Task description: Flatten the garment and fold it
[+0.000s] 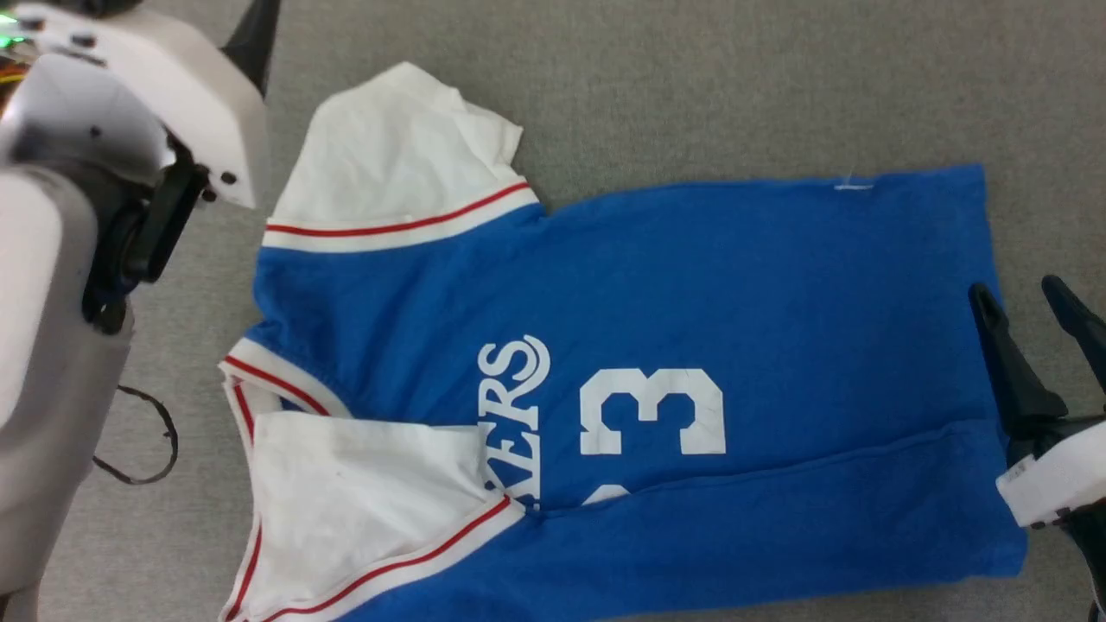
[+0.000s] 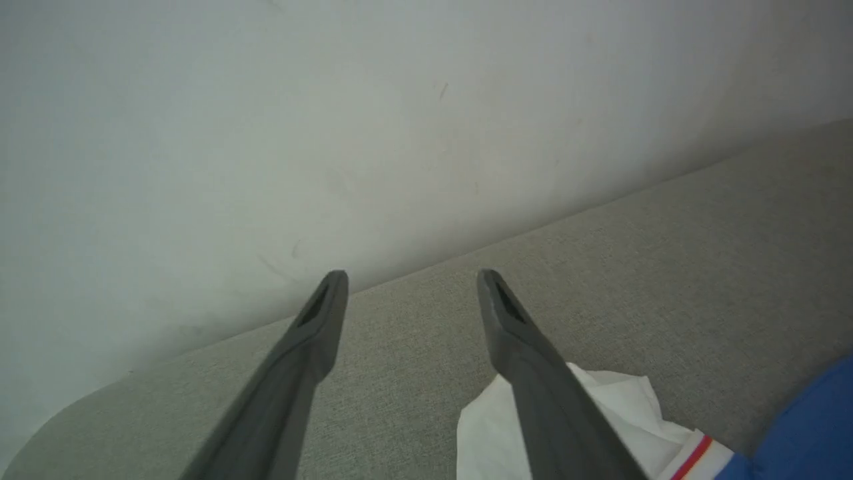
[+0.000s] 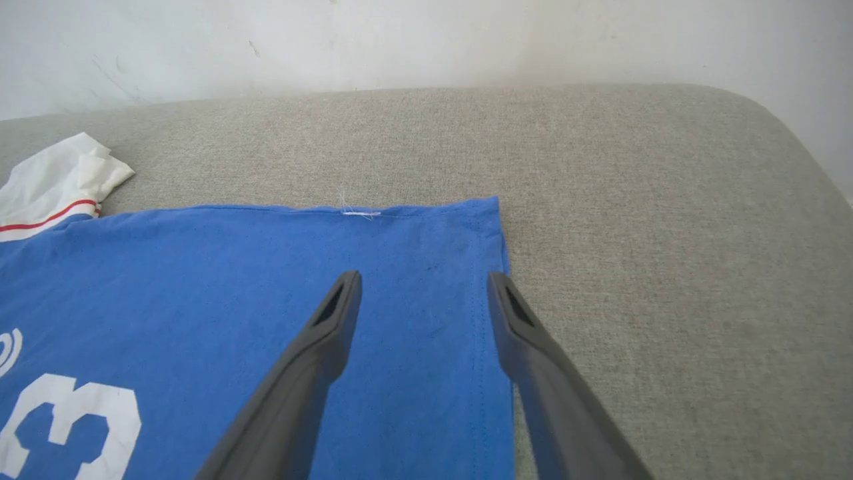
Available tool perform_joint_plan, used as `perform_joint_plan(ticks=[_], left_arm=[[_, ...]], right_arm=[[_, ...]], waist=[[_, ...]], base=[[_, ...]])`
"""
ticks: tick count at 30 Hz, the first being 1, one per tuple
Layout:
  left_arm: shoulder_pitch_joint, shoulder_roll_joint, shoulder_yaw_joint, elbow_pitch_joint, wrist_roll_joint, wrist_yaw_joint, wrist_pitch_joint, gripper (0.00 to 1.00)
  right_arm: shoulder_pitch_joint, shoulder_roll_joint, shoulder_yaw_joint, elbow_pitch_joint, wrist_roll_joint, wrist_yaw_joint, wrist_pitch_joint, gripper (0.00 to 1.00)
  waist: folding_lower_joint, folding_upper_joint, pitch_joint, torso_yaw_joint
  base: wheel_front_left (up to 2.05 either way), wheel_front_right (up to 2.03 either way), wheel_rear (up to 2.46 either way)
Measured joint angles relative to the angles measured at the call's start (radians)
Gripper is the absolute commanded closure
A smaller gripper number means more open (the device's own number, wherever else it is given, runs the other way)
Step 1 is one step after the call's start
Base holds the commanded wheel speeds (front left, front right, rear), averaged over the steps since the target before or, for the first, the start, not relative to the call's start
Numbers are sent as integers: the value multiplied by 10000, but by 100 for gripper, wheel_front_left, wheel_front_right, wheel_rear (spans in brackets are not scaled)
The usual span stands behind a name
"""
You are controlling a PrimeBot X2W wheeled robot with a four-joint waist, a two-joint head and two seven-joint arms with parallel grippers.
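Note:
The royal-blue garment lies spread on a grey cloth surface, collar end to the left and hem to the right. White lettering and a number 3 face up. Its near long edge is folded over onto the front, and the near white sleeve lies across the lettering. The far white sleeve lies crumpled outward. My right gripper hovers open over the hem; in the right wrist view the right gripper straddles the hem edge. My left gripper is open above the far sleeve, holding nothing.
A black cord loop lies on the grey surface left of the collar. A white wall rises right behind the surface. The surface's rounded corner lies beyond the hem. My pale left forearm covers the left side.

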Motion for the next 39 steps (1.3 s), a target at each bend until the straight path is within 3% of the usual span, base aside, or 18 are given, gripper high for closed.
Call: perform_joint_plan(ticks=[3, 9, 20, 22, 28, 39], left_arm=[[-359, -73, -341, 777, -301, -420, 771, 0], [-748, -46, -564, 1680, -491, -765, 1465, 0], [-736, 79, -598, 2004, -1267, -882, 2763, 0], [-743, 94, -575, 1898, -1499, -872, 3103, 100], [-632, 94, -639, 1409, -2088, -894, 3914, 100], [119, -96, -502, 1434, -1384, -637, 1453, 100]], right_arm=[[-201, -96, 81, 77, 17, 0, -63, 0], [-437, -171, 305, 169, 111, 0, -92, 0], [-539, -217, 161, 217, 171, 0, -165, 0], [-543, -221, 123, 222, 169, 0, -165, 0], [-662, -244, 146, 242, 169, 0, -161, 0], [-1236, -587, 178, 155, 144, 0, -207, 0]], waist=[[0, 0, 434, -97], [-1, 0, 1130, -335], [-5, 0, 1797, -672], [-5, 0, 1832, -662], [-4, 0, 1750, -584], [-3, 0, 1191, -473]], base=[[0, 0, 0], [0, 0, 0], [0, 0, 0], [0, 0, 0], [0, 0, 0], [0, 0, 0]])
